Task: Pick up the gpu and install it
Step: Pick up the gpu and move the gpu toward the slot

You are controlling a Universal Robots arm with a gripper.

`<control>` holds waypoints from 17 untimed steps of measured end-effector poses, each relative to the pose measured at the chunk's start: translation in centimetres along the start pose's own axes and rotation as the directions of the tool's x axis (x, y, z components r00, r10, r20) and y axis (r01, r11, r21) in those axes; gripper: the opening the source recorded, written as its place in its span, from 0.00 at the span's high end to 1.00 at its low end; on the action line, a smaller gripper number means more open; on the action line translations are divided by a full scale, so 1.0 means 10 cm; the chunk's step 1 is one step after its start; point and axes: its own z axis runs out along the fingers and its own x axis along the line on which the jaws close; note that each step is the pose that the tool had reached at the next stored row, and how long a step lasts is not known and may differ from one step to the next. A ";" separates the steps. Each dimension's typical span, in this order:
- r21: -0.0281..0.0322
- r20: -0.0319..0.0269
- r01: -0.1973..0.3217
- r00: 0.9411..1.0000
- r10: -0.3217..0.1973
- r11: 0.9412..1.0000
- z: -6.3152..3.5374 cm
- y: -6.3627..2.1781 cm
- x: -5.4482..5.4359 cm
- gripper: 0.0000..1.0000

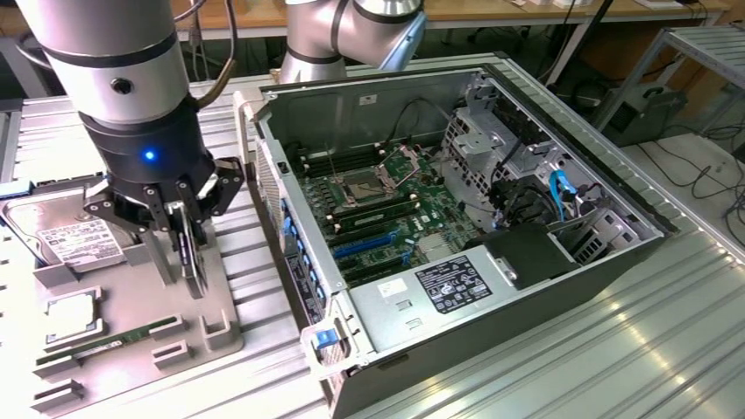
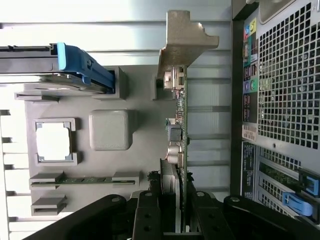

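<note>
While the gripper pinches the gpu, the tray holds a hard drive and RAM stick.

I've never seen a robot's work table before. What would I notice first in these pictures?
First comes the big open computer case in the middle of the exterior view, with its green motherboard showing inside. Then there is the black gripper on that view's left, clamped on the gpu, a thin card standing on edge above the gray tray.
</note>
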 end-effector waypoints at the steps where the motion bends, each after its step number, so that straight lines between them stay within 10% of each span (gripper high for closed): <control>1: 0.000 0.000 0.000 1.000 0.000 1.000 -0.015 0.000 0.00 0.72; 17: 0.000 0.000 0.000 1.000 0.000 1.000 -0.282 -0.001 -0.01 0.72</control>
